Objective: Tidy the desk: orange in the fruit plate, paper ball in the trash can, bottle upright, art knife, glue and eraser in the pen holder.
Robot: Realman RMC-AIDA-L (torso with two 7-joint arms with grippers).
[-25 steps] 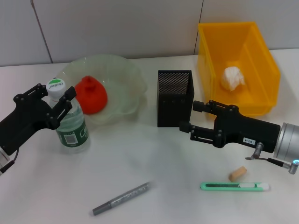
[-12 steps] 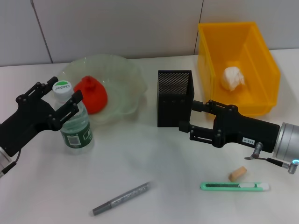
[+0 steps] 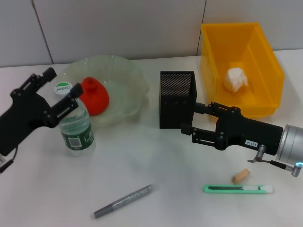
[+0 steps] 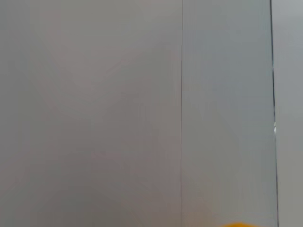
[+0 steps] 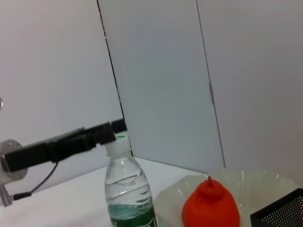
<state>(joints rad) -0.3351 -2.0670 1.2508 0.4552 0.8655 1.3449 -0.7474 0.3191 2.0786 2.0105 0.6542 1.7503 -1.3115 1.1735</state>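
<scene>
Bottle (image 3: 75,126) stood upright, green label unreadable; my left gripper (image 3: 59,88) hung spread apart around its cap, right gripper (image 3: 195,119) open, idle.

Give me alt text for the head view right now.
Left gripper is open around the cap of the upright bottle beside the fruit plate holding the orange. Right gripper hovers by the pen holder.

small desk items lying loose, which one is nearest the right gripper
The small tan eraser, just below the right gripper; the green art knife and grey pen lie farther off.
</scene>
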